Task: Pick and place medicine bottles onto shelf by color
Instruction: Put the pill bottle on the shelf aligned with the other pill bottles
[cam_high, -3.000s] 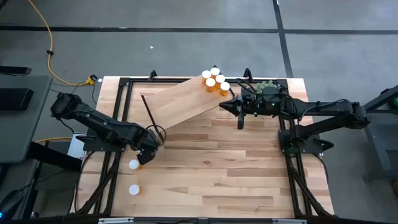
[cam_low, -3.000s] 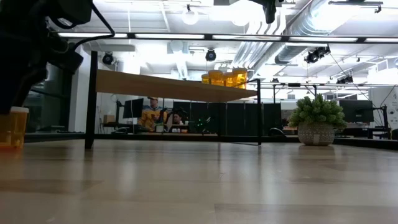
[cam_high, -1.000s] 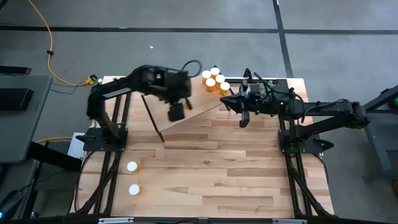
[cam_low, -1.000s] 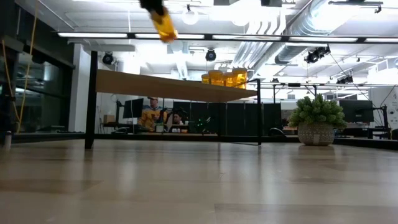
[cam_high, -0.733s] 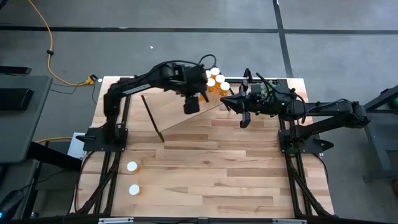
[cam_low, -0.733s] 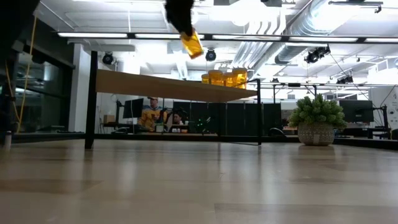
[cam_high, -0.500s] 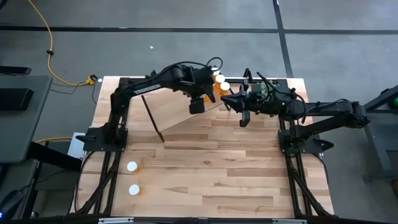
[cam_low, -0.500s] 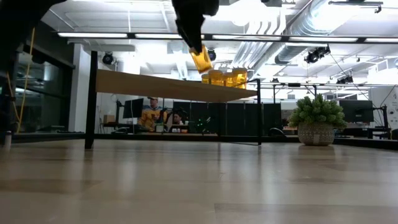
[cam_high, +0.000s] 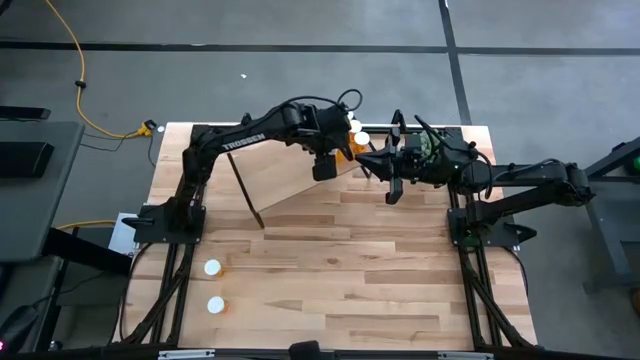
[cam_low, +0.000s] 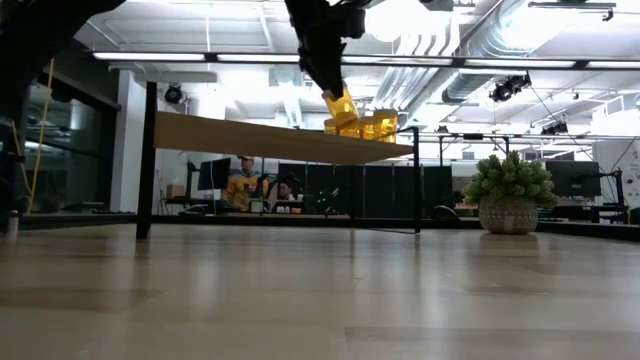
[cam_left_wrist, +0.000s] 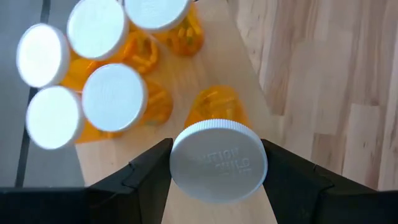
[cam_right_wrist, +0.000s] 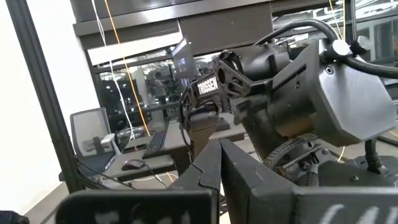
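My left gripper (cam_high: 323, 165) is over the right end of the raised light-wood shelf (cam_high: 285, 160), shut on an orange medicine bottle (cam_low: 341, 108) with a white cap. The bottle hangs right beside a group of several white-capped orange bottles (cam_high: 352, 130) that stand on the shelf's far right end; the group also shows in the left wrist view (cam_left_wrist: 115, 96). Two more bottles (cam_high: 212, 267) (cam_high: 215, 305) stand on the tabletop at the near left. My right gripper (cam_high: 373, 165) is shut and empty, just right of the shelf end. My left gripper pinches the bottle's round white cap (cam_left_wrist: 217, 163) between its two fingers (cam_left_wrist: 149, 168), one on each side of the cap's rim. The fingers come from above, pointing down. The orange body (cam_left_wrist: 214, 106) hangs below, tilted, just above the plank; whether it touches, I cannot tell.
A fuzzy green plant in a pot (cam_low: 510, 195) stands at the table's far right, behind my right arm. The shelf's thin black legs (cam_high: 245, 190) stand on the tabletop (cam_high: 350, 260). People sit at desks in the room beyond the table.
My left gripper has carried the bottle up and toward the table's right edge, along over the shelf, toward the group of bottles at its far right end. The bottle stood upright on the tabletop before and is now tilted and in the hold. My right arm has risen and turned a little.
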